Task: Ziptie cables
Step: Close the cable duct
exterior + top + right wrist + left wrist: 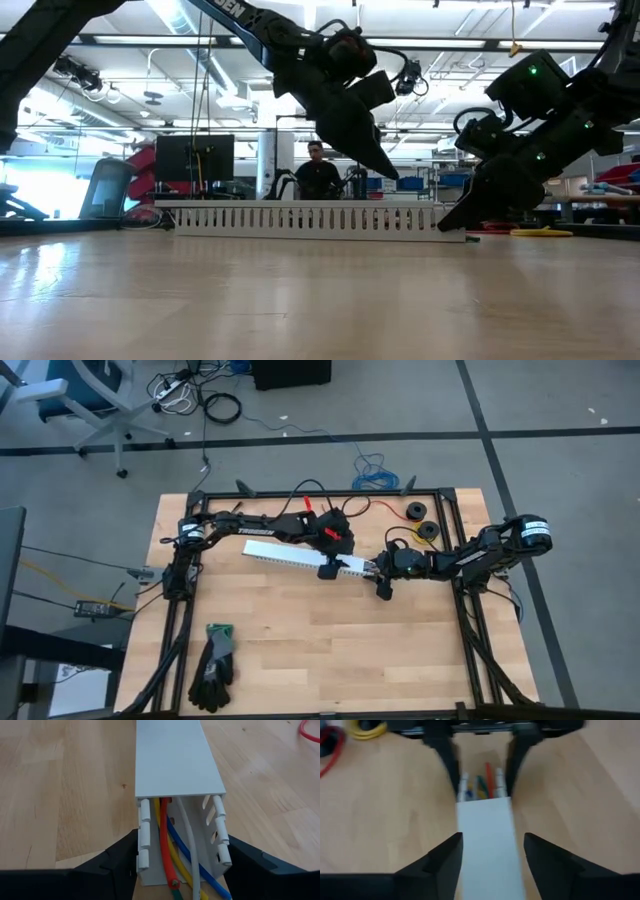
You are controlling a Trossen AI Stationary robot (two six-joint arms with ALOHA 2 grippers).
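The right gripper (180, 862) has its two fingers on both sides of the end of the white channel (175, 755), clamped on its slotted walls. The left gripper (492, 857) stands over the same channel further along, its fingers (445, 860) apart, one at each side of the white lid; it is not clear if they touch it.

The cables (172, 855) lie inside the channel and come out at the end that the right gripper holds. The right wrist view shows them best: a red, a yellow, a blue and a white wire run side by side between the slotted walls, with a bit of green at the lowest edge. The left wrist view shows only their coloured tips beyond the lid, blurred, between the fingers of the other arm.

In the high view the channel (300, 557) lies slanted on the wooden table (330, 650), with the left gripper (327, 572) near its middle and the right gripper (380, 575) at its end, but the wires are too small to see there. A pair of dark gloves (213, 665) lies well apart, near the table's front. The low view shows the channel's (310, 218) slotted side wall and a person (317, 175) far behind; the wires are hidden by the wall.
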